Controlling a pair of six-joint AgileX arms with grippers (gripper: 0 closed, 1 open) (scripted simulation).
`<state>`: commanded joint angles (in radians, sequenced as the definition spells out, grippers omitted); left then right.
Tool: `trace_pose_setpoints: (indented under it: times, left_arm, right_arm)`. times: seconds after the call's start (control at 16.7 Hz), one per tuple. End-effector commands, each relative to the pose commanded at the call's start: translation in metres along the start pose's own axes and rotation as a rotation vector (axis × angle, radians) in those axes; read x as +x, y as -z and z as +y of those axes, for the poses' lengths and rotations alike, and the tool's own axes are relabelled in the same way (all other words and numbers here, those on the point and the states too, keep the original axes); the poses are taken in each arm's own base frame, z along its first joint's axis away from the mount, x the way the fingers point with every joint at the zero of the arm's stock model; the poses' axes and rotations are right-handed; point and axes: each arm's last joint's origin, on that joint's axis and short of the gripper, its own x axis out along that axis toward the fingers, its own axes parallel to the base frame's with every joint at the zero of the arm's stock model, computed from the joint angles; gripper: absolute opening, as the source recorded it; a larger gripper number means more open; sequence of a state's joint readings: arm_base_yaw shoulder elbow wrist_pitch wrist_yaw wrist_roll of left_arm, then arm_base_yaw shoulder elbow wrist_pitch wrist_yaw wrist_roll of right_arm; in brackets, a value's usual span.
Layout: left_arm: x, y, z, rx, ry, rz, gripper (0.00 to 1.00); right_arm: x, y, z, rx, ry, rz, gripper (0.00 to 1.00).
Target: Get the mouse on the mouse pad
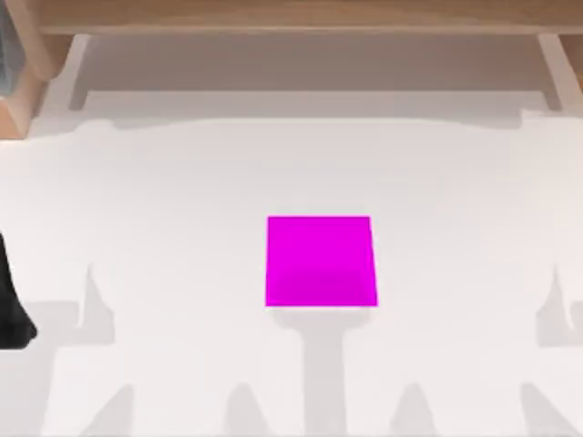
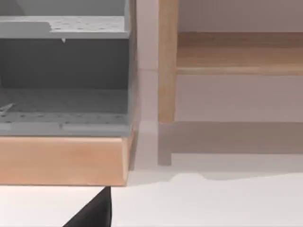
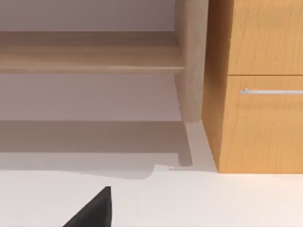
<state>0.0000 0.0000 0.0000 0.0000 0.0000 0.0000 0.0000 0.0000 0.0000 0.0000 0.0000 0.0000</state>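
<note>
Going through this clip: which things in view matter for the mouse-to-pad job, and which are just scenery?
Part of the job:
- mouse pad, flat at mid-table, nothing on it
- left arm, parked at the table's left edge

Just lying about:
- table
- wooden shelf along the back
- grey shelf unit
- drawer cabinet

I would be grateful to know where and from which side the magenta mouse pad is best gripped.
Probably one edge or corner of the mouse pad, approached low from that same side: it lies flat on the table with no raised part, so only its thin rim seems to offer a pinch.
</note>
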Motion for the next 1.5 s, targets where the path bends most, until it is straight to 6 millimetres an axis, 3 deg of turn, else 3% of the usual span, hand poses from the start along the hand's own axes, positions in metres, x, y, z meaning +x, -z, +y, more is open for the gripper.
trace_pose_setpoints:
  times: [0.3, 0.6, 0.96, 1.26, 1.5]
  left_arm:
    - [0.001, -0.011, 0.002, -0.01, -0.021, 0.057, 1.0]
    - [0.017, -0.046, 0.013, -0.067, -0.104, 0.349, 1.0]
    - [0.081, -0.066, 0.044, -0.21, -0.26, 0.921, 1.0]
    - [0.133, -0.059, 0.082, -0.348, -0.38, 1.287, 1.0]
    - [0.16, -0.045, 0.108, -0.433, -0.441, 1.47, 1.0]
  right_arm:
    - [0.0, 0.0, 0.0, 0.0, 0.0, 0.0, 1.0]
    - [0.0, 0.0, 0.0, 0.0, 0.0, 0.0, 1.0]
    - [0.0, 0.0, 0.0, 0.0, 0.0, 0.0, 1.0]
    - [0.0, 0.0, 0.0, 0.0, 0.0, 0.0, 1.0]
    - [0.0, 0.0, 0.0, 0.0, 0.0, 0.0, 1.0]
